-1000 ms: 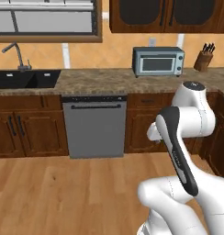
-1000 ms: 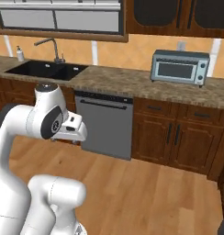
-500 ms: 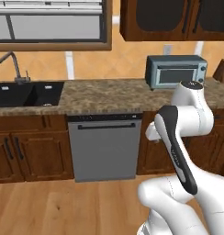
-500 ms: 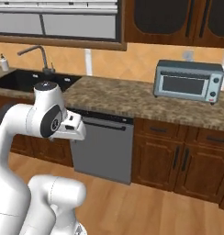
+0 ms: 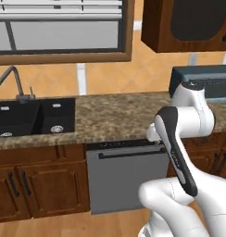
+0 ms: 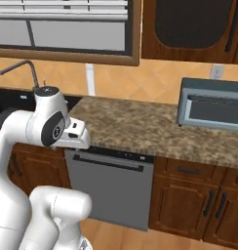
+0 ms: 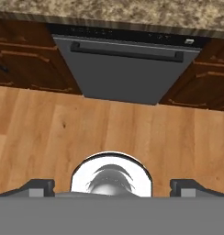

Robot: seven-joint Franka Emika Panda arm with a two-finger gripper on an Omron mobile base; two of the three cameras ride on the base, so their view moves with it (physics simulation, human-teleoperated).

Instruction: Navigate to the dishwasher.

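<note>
1. Straight ahead of the base, under the speckled stone surface [image 5: 115, 115], stands the dishwasher [image 5: 122, 178]: a plain grey panel with a black top strip and one dark bar handle [image 7: 126, 51].
2. In the right base view the dishwasher [image 6: 111, 190] sits just right of the arm, between brown wooden cabinets [image 6: 199, 200].
3. In the hand view the dishwasher [image 7: 125, 73] fills the upper middle, with wood floor [image 7: 49, 133] below it and cabinet doors on both sides.
4. The tool [image 7: 112, 187] hangs over the floor, well apart from the dishwasher. Its two dark fingertips [image 7: 38, 187] stand wide apart at the lower edge with nothing between them, so it is open.
5. On the surface, a black sink [image 5: 31, 118] with a faucet [image 5: 15, 83] lies to the left, and a toaster oven [image 6: 211, 103] stands to the right.
6. A window [image 5: 59, 28] is above the sink; a dark wall cabinet [image 6: 194, 29] is above the oven.
</note>
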